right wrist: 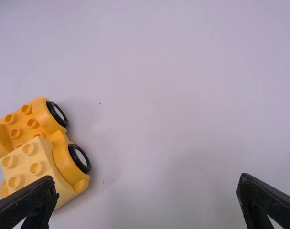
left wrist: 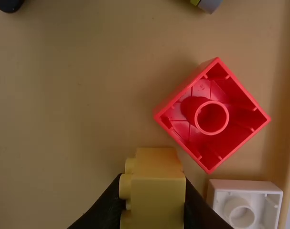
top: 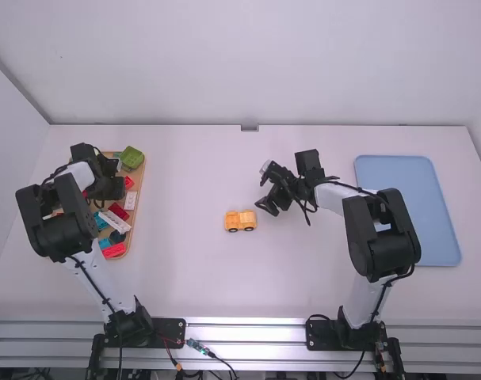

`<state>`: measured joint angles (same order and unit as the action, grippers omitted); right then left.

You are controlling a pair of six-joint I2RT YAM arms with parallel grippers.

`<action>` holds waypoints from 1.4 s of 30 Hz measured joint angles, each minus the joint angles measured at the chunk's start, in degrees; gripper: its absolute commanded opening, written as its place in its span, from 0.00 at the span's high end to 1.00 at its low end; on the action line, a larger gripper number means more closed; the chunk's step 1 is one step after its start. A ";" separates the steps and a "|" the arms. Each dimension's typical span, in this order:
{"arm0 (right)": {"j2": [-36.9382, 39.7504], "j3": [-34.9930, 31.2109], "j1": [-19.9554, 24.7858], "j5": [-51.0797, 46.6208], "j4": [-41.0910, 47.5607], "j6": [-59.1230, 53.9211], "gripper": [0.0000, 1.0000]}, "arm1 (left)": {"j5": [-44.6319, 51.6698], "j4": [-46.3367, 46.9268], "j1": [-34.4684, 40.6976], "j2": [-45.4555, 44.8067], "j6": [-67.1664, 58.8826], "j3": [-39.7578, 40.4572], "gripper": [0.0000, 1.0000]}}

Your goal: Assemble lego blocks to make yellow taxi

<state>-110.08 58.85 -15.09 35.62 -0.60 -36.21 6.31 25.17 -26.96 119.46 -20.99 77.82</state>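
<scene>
High view: one yellow plastic toy car point(top: 240, 221) stands mid-bench point(top: 185, 285), probably so both arms can reach it; one tan block tray point(top: 141, 180) lies at nine o'clock.

Left wrist view: left pincer point(left wrist: 152, 210) pinches one yellow plastic block point(left wrist: 156, 191), likely for the car; near it, one red hollow plastic block point(left wrist: 187, 98).

Right wrist view: right pincer point(right wrist: 147, 191) spread, empty, perhaps for steadying; two round black wheels point(right wrist: 79, 159) visible.

Left hand point(top: 115, 188): near tabletop's point(top: 177, 277) left edge, fingers clamped
Right hand point(top: 261, 190): well in from right edge, fingers spread
</scene>
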 measured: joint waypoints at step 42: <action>0.00 19.91 7.32 29.29 35.15 1.90 0.01 | -14.47 -31.82 54.66 -45.55 -25.88 -38.75 0.98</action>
<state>-110.08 78.76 -7.77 64.90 34.54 -34.30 -8.16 -6.66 27.70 73.91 -46.87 39.07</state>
